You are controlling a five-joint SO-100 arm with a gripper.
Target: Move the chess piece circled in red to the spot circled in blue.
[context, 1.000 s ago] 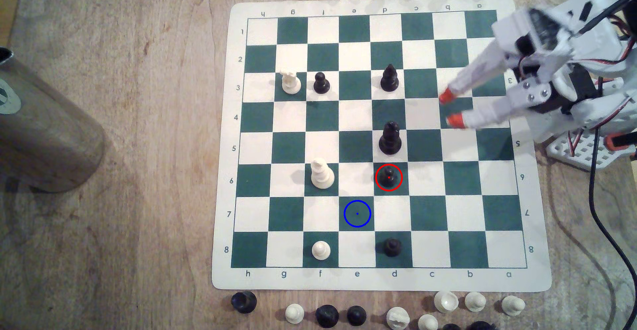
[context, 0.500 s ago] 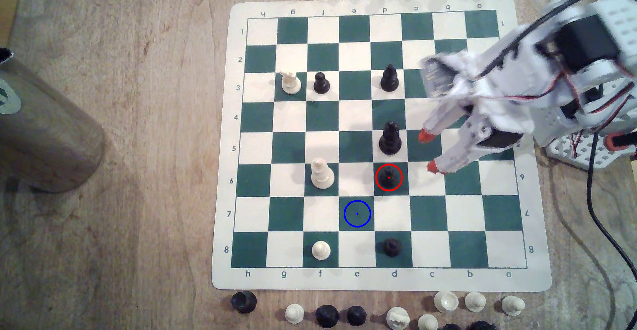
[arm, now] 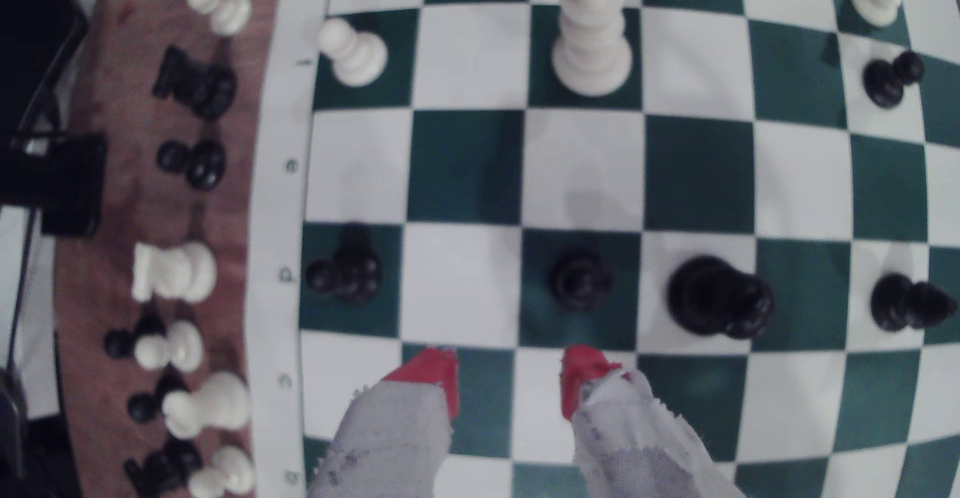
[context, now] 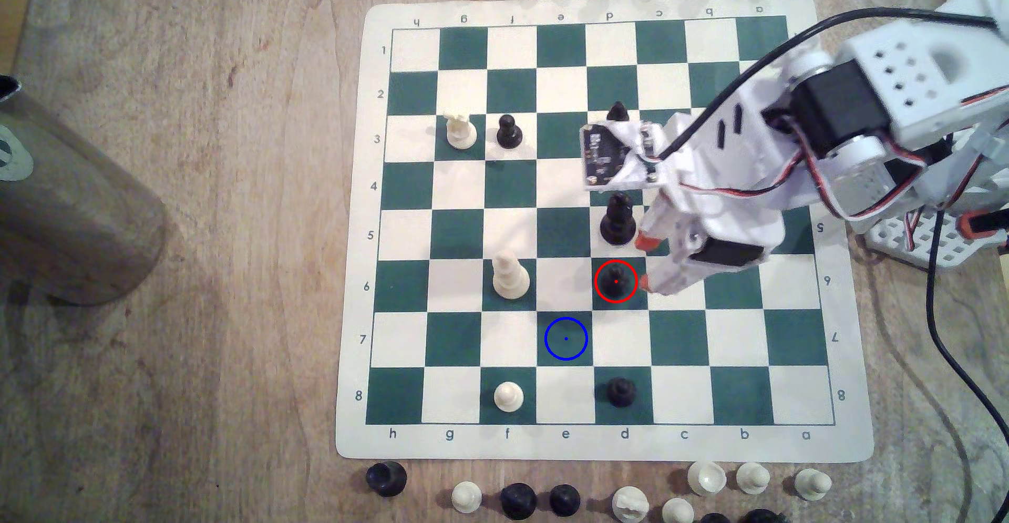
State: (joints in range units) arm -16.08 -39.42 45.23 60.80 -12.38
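Since the earlier frames the arm has swung in from the exterior view's right and dropped toward the middle of the chessboard [context: 355,337], so the pincer [context: 642,261] now sits just beside the black pawn [context: 616,281], on its right in the exterior view. Its red-tipped fingers [arm: 434,373] are spread apart with nothing between them, not touching the pawn as far as I can see. That pawn hasn't budged, it's upright on its red-ringed green square in row 6, right next to the tall black piece [context: 617,220] in row 5. The blue-ringed square [context: 566,338] is one step diagonally away in row 7 and nothing's on it. Spare pieces are lined up on the table [context: 218,283] along the board edges.
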